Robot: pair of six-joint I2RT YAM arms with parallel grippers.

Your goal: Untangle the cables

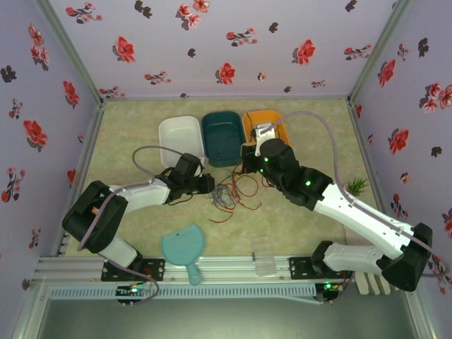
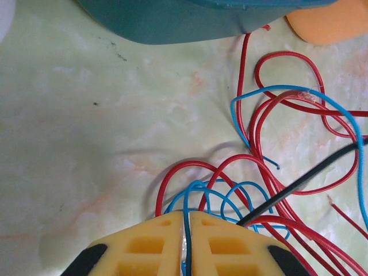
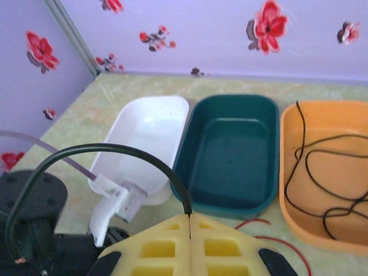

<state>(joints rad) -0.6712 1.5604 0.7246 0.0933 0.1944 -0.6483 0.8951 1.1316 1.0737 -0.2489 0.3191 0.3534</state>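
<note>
**Table** [image 1: 311,141]: marbled green-cream surface inside flower-papered walls. The left arm [image 1: 106,212] and right arm [image 1: 360,219] both reach in to its middle.

**Bins:** a white bin [image 1: 180,134], a teal bin [image 1: 212,120] and an orange bin [image 3: 290,213] stand side by side in a row at the far edge. A black cable [image 3: 305,167] lies in loose loops inside the orange one.

**Other items:** a pale blue paddle [image 1: 182,246] and a small clear container [image 1: 265,263] lie near the arm bases. A green sprig [image 1: 358,185] lies by the right wall.

**Tangle of cables** [image 1: 233,192]: lies on the table just in front of the teal bin, between the two wrists. It is made of red loops [image 2: 287,75], blue loops [image 2: 276,90] and one black wire [image 2: 299,184], all crossing one another.

**Left gripper** [image 2: 186,215]: low over the left edge of the tangle. The yellow fingers [image 2: 149,247] are almost together, leaving only a narrow seam. A thin blue strand [image 2: 186,236] runs down that seam, not yet pinched between them. It belongs to the blue loops of the tangle.

**Right gripper** [image 3: 190,217]: raised above the table, facing the bins. The jaws are pressed together on a dark cable [image 3: 98,148]. This cable rises from the seam, arches to the left and drops beside the wrist.
</note>
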